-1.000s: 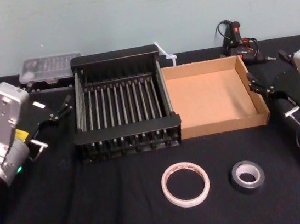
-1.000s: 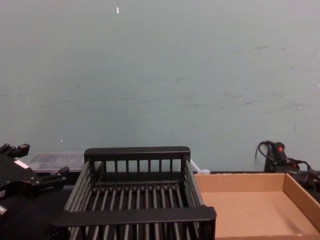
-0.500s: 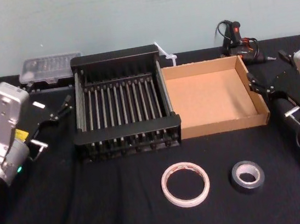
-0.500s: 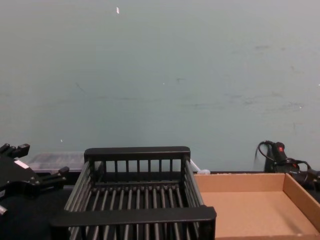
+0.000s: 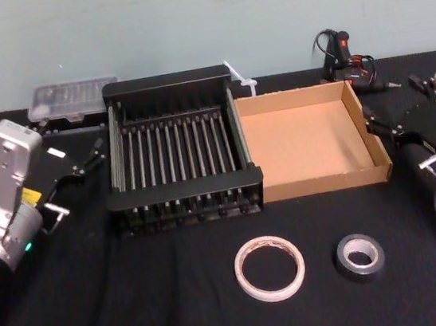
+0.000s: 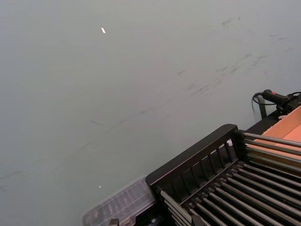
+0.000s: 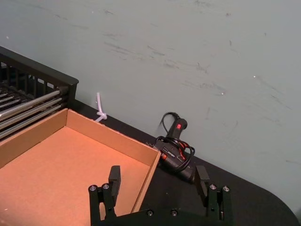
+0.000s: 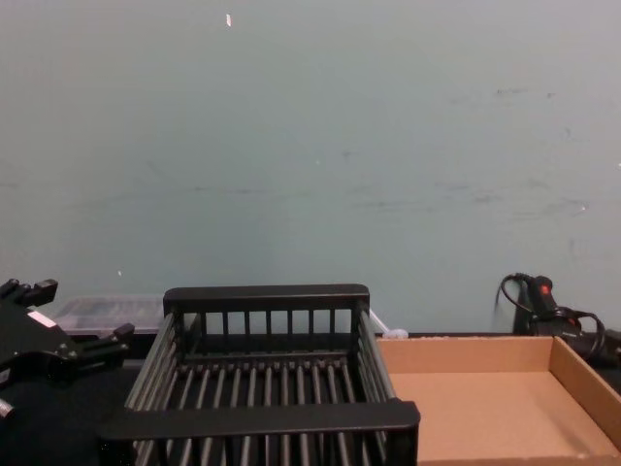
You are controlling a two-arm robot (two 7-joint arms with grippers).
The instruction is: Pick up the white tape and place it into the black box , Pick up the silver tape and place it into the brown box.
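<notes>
- My left gripper [image 5: 89,157] hung over the black cloth-covered table [image 5: 140,302] just to the left of the black slatted open-topped crate [image 5: 167,81], its fingers spread wide and holding nothing.
- My right gripper [image 7: 157,181] sat just off the right wall of the shallow tan cardboard tray [image 5: 304,143], pointing towards it, jaws wide apart and empty.
- The large thin white ring of tape [image 5: 273,295] lay flat on the cloth in front of the crate and tray, its hole facing straight up; being round, it had no long axis to speak of.
- The small thick silver-grey roll of tape [image 5: 346,265] lay flat too, hole up, near the white ring on its right and not touching it.
- Both tapes were well apart from either gripper.
- The crate and tray stood side by side, touching, open tops up; the crate's floor bars ran from front to back.
- A clear plastic case [image 5: 73,98] lay behind the crate's left corner, and a black glue gun with a red switch [image 7: 176,136] lay behind the tray by the wall.
</notes>
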